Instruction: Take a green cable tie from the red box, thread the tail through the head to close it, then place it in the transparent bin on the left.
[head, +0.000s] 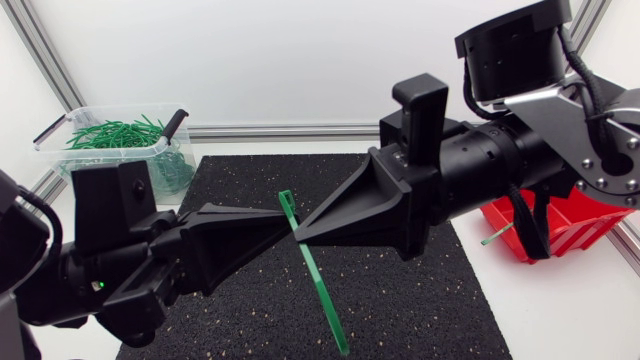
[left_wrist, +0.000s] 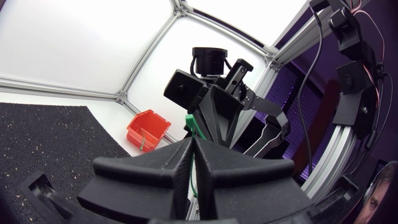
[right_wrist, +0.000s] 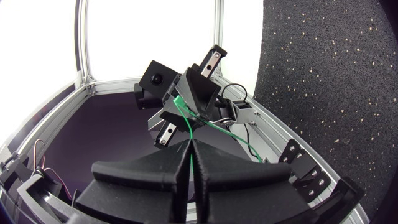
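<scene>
Mid-air over the black mat (head: 420, 290), left gripper (head: 287, 216) and right gripper (head: 299, 234) meet tip to tip — both clamped tight on the green tie (head: 316, 276) btw them, red box (head: 560, 228) at right, clear bin (head: 60, 135) far left.

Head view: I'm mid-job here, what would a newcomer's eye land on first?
The left gripper and right gripper meet tip to tip above the black mat. Both are shut on one green cable tie, which slants down between them, bent into a narrow loop. Next come the transparent bin at the far left, full of green ties, and the red box at the right.
</scene>
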